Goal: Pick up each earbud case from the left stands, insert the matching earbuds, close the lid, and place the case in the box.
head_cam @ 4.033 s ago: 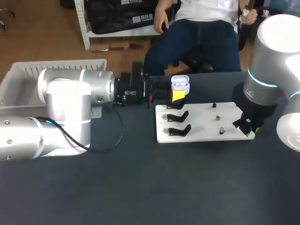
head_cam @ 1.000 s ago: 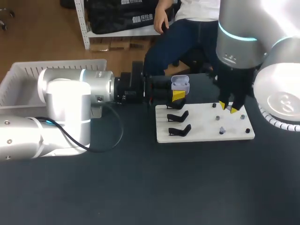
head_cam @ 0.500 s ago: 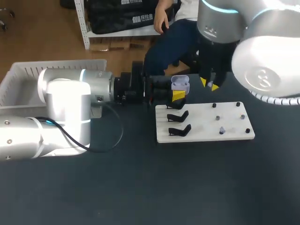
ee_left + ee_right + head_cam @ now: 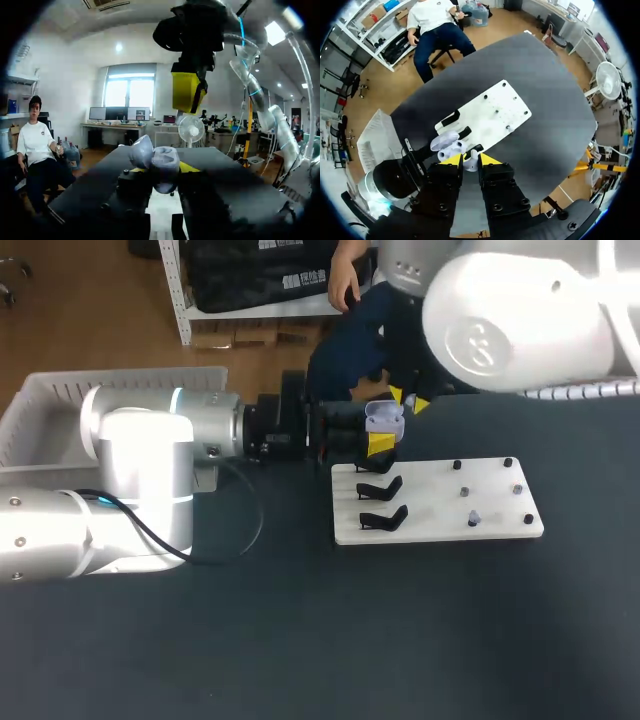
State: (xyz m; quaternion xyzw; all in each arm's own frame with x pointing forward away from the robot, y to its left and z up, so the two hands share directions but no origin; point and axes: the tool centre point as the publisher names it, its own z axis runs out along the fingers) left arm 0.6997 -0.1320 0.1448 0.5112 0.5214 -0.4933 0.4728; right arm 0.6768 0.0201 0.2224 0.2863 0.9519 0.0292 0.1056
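The right hand (image 4: 471, 161) has its two yellow fingertips (image 4: 452, 160) drawn close together, pinching a small white earbud (image 4: 471, 165) between them. It hangs just to the right of the earbud case (image 4: 386, 419), a little above it, with the tips pointing down. From the head view the earbud itself can just be made out.

The left hand (image 4: 161, 168) is closed on the case, one finger on each side of its lower body. The case is off the table and sits upright, with its lid (image 4: 141, 151) swung open. The left arm (image 4: 150, 450) reaches in level from the table's left side, and the right arm (image 4: 520, 310) comes in from the far right corner.

Just below the case lies a white board (image 4: 440, 502), flat on the dark table (image 4: 320, 640) near its far edge and right of the middle. Black stands (image 4: 383, 517) line the board's left end. Two are plainly bare, and the one nearest the far edge is partly covered by the left hand's yellow tip. Small dark pegs (image 4: 528, 519) are scattered over the board's right half. Two pale bits sit among them, too small to identify.

A white slatted box (image 4: 40, 405) stands by the table's far left corner, behind the left arm and well apart from the board.
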